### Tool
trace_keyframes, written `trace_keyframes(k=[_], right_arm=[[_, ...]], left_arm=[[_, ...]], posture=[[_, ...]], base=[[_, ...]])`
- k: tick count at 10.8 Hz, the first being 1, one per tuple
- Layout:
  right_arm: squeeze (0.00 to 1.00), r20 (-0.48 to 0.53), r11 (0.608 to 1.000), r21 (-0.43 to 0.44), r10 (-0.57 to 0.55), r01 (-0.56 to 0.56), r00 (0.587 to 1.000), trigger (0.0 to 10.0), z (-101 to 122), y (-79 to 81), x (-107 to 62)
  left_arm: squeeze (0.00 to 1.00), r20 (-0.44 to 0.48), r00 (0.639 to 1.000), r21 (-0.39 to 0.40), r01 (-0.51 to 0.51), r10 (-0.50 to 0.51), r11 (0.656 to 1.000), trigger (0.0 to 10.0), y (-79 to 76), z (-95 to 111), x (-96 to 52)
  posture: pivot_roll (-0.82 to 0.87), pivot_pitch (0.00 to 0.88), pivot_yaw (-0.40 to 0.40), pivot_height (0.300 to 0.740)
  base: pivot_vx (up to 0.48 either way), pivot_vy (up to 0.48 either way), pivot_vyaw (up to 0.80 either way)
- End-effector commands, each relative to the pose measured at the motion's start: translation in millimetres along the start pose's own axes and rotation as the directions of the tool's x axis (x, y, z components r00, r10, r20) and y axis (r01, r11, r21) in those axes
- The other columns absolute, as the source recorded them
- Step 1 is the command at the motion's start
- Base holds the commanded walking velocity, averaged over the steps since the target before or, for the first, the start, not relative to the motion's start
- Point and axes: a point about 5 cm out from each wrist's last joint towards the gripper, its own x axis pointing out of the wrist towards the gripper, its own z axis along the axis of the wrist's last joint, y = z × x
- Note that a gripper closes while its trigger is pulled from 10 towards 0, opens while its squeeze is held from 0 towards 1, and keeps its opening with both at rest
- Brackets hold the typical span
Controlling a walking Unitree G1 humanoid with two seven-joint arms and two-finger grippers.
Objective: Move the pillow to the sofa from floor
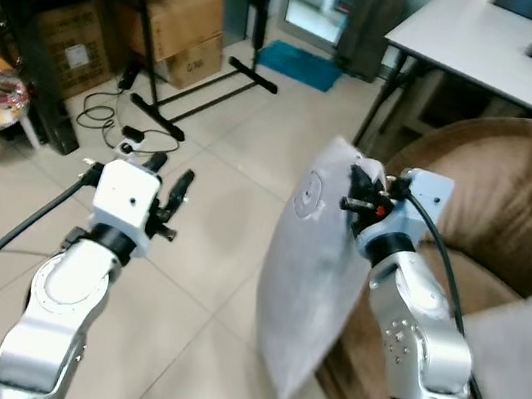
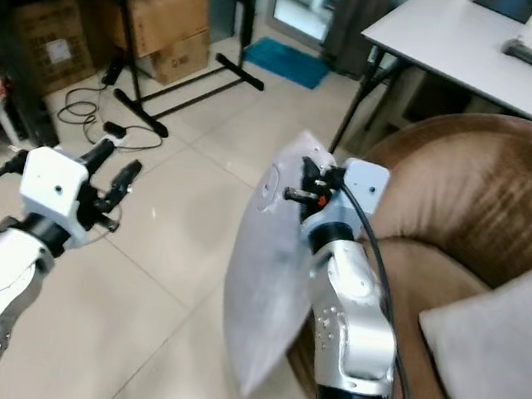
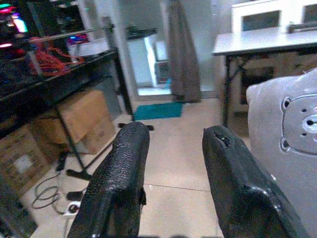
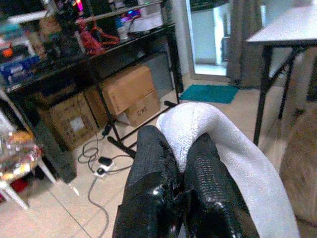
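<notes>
A light grey pillow (image 1: 309, 277) with a bear face print hangs upright in the air, its top corner pinched by my right gripper (image 1: 356, 196), which is shut on it. In the right wrist view the black fingers (image 4: 153, 163) clamp a fold of the pillow (image 4: 237, 168). The pillow hangs just left of the brown sofa (image 1: 519, 199). My left gripper (image 1: 169, 182) is held up over the floor to the left, open and holding nothing; the left wrist view shows its fingers (image 3: 124, 173) apart and the pillow (image 3: 292, 129) to one side.
A second grey cushion (image 2: 506, 349) lies on the sofa seat. A grey table (image 1: 492, 48) stands behind the sofa. Cardboard boxes (image 1: 177, 24), a black stand base (image 1: 202, 93) and cables (image 1: 107, 119) lie on the tiled floor at the back left.
</notes>
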Motion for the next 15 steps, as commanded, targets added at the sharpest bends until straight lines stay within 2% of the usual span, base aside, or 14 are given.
trace_keyframes(k=[1,15], right_arm=[[0.0,0.069,0.999,-0.008,0.048,-0.048,0.996,10.0,13.9,9.3,3.2],[0.0,0.07,0.998,0.005,0.062,-0.062,0.996,10.0,13.4,12.7,5.5]], left_arm=[[0.0,-0.006,1.0,0.007,-0.001,0.001,1.0,10.0,2.3,-1.9,-1.1],[0.0,-0.009,1.0,0.016,0.017,-0.017,1.0,10.0,0.5,-2.5,-1.9]], posture=[[0.1,0.0,-0.046,0.74],[0.11,0.0,-0.049,0.74]], base=[[0.371,0.0,0.0],[0.37,0.0,0.0]])
